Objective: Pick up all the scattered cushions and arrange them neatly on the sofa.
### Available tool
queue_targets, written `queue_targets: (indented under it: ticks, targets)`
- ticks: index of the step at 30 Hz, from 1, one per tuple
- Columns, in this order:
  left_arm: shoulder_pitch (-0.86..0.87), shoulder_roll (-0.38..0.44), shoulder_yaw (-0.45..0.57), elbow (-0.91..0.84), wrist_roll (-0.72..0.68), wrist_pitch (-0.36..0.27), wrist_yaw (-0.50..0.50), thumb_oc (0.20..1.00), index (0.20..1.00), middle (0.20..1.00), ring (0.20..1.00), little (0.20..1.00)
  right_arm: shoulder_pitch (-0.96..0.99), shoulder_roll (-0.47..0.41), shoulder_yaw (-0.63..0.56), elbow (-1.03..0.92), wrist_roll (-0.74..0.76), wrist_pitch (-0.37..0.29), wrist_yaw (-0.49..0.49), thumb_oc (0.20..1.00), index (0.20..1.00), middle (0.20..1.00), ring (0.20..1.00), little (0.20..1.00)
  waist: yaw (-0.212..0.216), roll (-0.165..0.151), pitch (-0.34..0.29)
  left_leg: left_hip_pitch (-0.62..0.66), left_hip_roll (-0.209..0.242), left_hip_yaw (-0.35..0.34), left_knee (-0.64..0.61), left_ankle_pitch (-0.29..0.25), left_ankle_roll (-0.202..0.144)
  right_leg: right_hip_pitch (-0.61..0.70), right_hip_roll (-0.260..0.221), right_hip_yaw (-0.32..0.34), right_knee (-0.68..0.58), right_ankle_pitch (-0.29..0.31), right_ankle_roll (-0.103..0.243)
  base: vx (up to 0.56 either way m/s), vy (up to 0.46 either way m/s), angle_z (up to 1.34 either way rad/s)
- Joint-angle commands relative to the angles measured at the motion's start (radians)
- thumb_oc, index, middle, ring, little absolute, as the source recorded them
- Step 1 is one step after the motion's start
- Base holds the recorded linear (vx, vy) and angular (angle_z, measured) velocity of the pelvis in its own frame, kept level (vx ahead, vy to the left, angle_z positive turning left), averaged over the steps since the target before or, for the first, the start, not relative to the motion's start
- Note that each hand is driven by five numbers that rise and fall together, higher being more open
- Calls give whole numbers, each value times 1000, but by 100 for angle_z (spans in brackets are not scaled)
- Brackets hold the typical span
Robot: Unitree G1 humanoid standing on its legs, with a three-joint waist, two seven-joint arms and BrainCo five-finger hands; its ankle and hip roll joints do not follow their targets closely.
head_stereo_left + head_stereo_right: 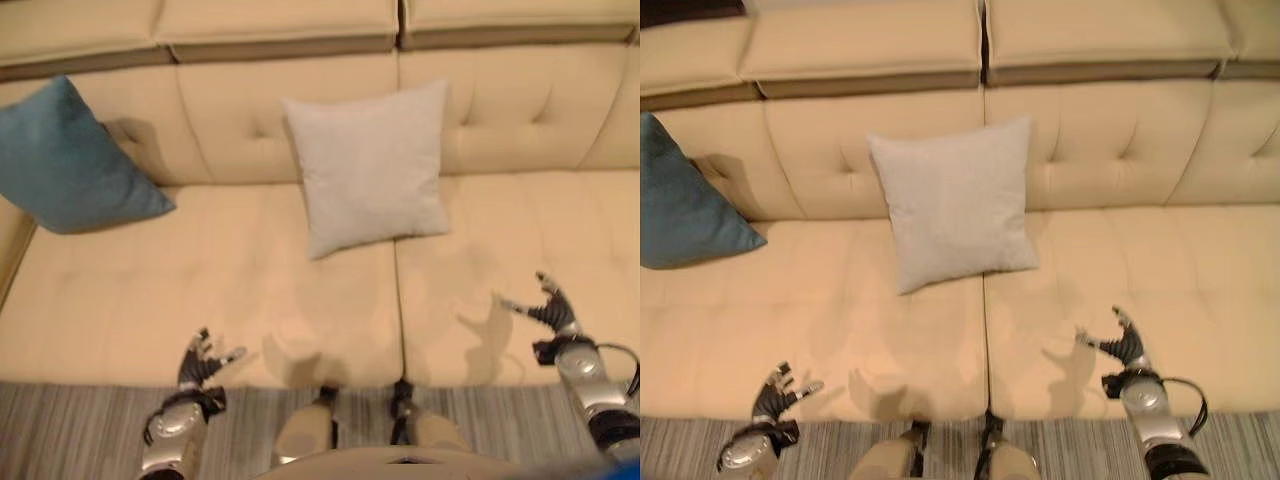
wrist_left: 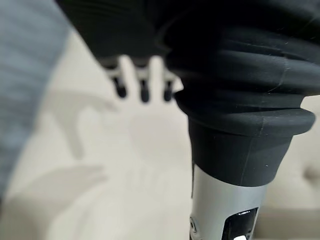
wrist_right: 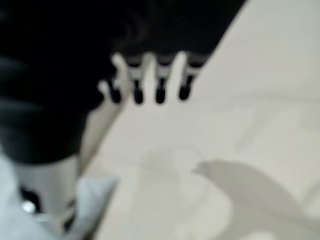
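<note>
Leaning mid-frame on the sofa (image 1: 520, 230) back, the grey cushion (image 1: 370, 165) sits nearer the relaxed, empty right hand than the equally slack left hand.

A grey striped rug (image 1: 80, 425) lies along the front.

blue cushion (image 1: 685, 205) cut off at left edge

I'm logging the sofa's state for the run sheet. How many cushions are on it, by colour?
Blue cushion: 1, leaning at the sofa's left end.
Light grey cushion: 1, propped against the backrest near the middle.
Total: 2 cushions.
The left hand and the right hand are both open and hold nothing.
</note>
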Motion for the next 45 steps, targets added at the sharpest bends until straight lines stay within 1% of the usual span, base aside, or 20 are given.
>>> queue_targets:
  ticks: [1, 5, 9, 14, 16, 19, 22, 25, 27, 28, 29, 31, 34, 36, 38, 39, 40, 42, 43, 45]
  targets:
    - [-27, -10, -19, 183, 107, 4, -21, 1000, 1000, 1000, 1000, 1000, 5, 19, 5, 96, -45, -14, -5, 1000, 1000, 1000, 1000, 1000, -3, -31, -59, 38, 4, 22, 4, -50, -45, 87, -31, -55, 37, -83, 84, 7, -11, 6]
    - [-28, -46, 5, 364, 163, 36, -21, 1000, 1000, 1000, 1000, 1000, 3, 80, 15, 234, -43, 9, -1, 1000, 1000, 1000, 1000, 1000, 3, -39, -88, 74, 7, 37, 4, -69, -39, 122, -30, -48, 29, -91, 83, 1, -4, -3]
    - [-26, -51, 37, 437, 183, 56, -23, 1000, 1000, 1000, 1000, 1000, 4, 112, 7, 322, -22, 27, 8, 1000, 1000, 1000, 1000, 1000, 8, -48, -104, 110, 14, 45, 4, -84, -34, 154, -27, -39, 28, -103, 78, 11, -16, -1]
    - [-32, -47, 50, 448, 171, 62, -22, 1000, 1000, 1000, 1000, 1000, 10, 129, -4, 365, 0, 39, 12, 1000, 1000, 1000, 1000, 1000, 9, -53, -99, 130, 22, 35, 4, -83, -32, 173, -17, -32, 31, -117, 66, -9, -28, 1]
    - [-57, -39, 23, 429, 179, 56, -16, 1000, 1000, 1000, 1000, 1000, 10, 126, -17, 367, 29, 38, 12, 1000, 1000, 1000, 1000, 1000, -2, -53, -86, 122, 22, 32, 5, -72, -33, 166, -16, -31, 36, -121, 59, -101, -41, 6]
    - [-76, -35, -1, 409, 193, 56, -14, 1000, 1000, 1000, 1000, 1000, 9, 121, -15, 381, 32, 43, 12, 1000, 1000, 1000, 1000, 1000, -12, -55, -78, 114, 19, 28, 39, -87, -27, 165, -20, -20, 42, -121, 56, -77, -8, 14]
    - [-101, -42, -15, 399, 175, 48, -8, 1000, 1000, 1000, 1000, 1000, -11, 117, -4, 394, 31, 48, 7, 1000, 1000, 1000, 1000, 1000, -2, -61, -57, 74, -4, -50, 133, -135, -33, 134, -24, 33, 62, -114, 51, -184, 40, -7]
    - [-107, -51, -31, 399, 171, 45, -5, 1000, 1000, 1000, 1000, 1000, -26, 109, 11, 395, 15, 57, 7, 1000, 1000, 1000, 1000, 1000, 6, -62, -51, 65, -18, -139, 178, -157, -36, 95, -37, 86, 71, -85, 62, -194, 120, -34]
    - [-107, -61, -46, 405, 187, 46, -4, 1000, 1000, 1000, 1000, 1000, -34, 101, 26, 401, -4, 67, 7, 1000, 1000, 1000, 1000, 1000, 16, -53, -52, 65, -39, -225, 188, -169, -29, 58, -40, 134, 84, -66, 72, -233, 200, -72]
    - [-112, -65, -58, 410, 202, 47, -2, 1000, 1000, 1000, 1000, 1000, -42, 99, 34, 406, -17, 74, 10, 1000, 1000, 1000, 1000, 1000, 13, -45, -51, 75, -53, -257, 169, -185, -17, 24, -50, 167, 105, -51, 79, -176, 180, -110]
    - [-112, -65, -58, 410, 202, 47, -2, 1000, 1000, 1000, 1000, 1000, -42, 99, 34, 406, -17, 74, 10, 1000, 1000, 1000, 1000, 1000, 14, -45, -51, 76, -53, -256, 168, -185, -17, 24, -50, 168, 107, -52, 79, -181, 200, -112]
    - [-121, -72, -70, 415, 224, 50, -1, 1000, 1000, 1000, 1000, 1000, -56, 100, 43, 407, -31, 86, 11, 1000, 1000, 1000, 1000, 1000, 7, -37, -50, 102, -63, -255, 145, -204, 4, -20, -64, 194, 125, -22, 94, -199, 195, -67]
    - [-141, -78, -86, 421, 236, 48, 6, 1000, 1000, 1000, 1000, 1000, -68, 114, 65, 402, -42, 99, 9, 1000, 1000, 1000, 1000, 1000, 8, -45, -35, 102, -115, -249, 148, -212, 32, -85, -94, 226, 124, 39, 131, -321, 238, -57]
    - [-158, -77, -86, 433, 256, 58, 7, 1000, 1000, 1000, 1000, 1000, -83, 124, 73, 403, -59, 113, 12, 1000, 1000, 1000, 1000, 1000, 11, -48, -20, 92, -138, -206, 143, -204, 50, -134, -114, 216, 115, 70, 157, -410, 202, -89]
    - [-169, -69, -87, 435, 250, 66, 4, 1000, 1000, 1000, 1000, 1000, -94, 124, 80, 403, -67, 110, 8, 1000, 1000, 1000, 1000, 1000, 27, -43, -4, 55, -137, -157, 157, -181, 65, -133, -124, 143, 177, 23, 142, -309, 94, -106]
    - [-169, -70, -87, 435, 250, 66, 4, 1000, 1000, 1000, 1000, 1000, -94, 124, 80, 403, -67, 110, 8, 1000, 1000, 1000, 1000, 1000, 28, -43, -2, 57, -136, -156, 158, -183, 65, -132, -124, 144, 180, 20, 142, -230, 72, -98]
    - [-166, -66, -86, 438, 250, 71, 0, 1000, 1000, 1000, 1000, 1000, -88, 125, 86, 408, -71, 108, 11, 1000, 1000, 1000, 1000, 1000, 34, -38, 2, 45, -137, -132, 160, -168, 74, -115, -125, 106, 245, -16, 125, -154, 51, -93]
    - [-153, -62, -77, 446, 251, 77, -3, 1000, 1000, 1000, 1000, 1000, -75, 125, 90, 416, -73, 107, 19, 1000, 1000, 1000, 1000, 1000, 44, -32, -9, 51, -127, -113, 142, -153, 85, -74, -116, 85, 322, -72, 103, -150, 35, -81]
    - [-154, -62, -77, 446, 251, 77, -3, 1000, 1000, 1000, 1000, 1000, -75, 125, 89, 416, -73, 107, 19, 1000, 1000, 1000, 1000, 1000, 43, -32, -11, 49, -128, -113, 141, -151, 85, -76, -117, 85, 321, -70, 103, -101, -14, -50]
    - [-139, -61, -65, 451, 248, 83, -10, 1000, 1000, 1000, 1000, 1000, -69, 126, 87, 421, -77, 107, 20, 1000, 1000, 1000, 1000, 1000, 66, -23, -28, 46, -111, -87, 117, -136, 90, -26, -126, 48, 398, -126, 92, -128, -57, -51]
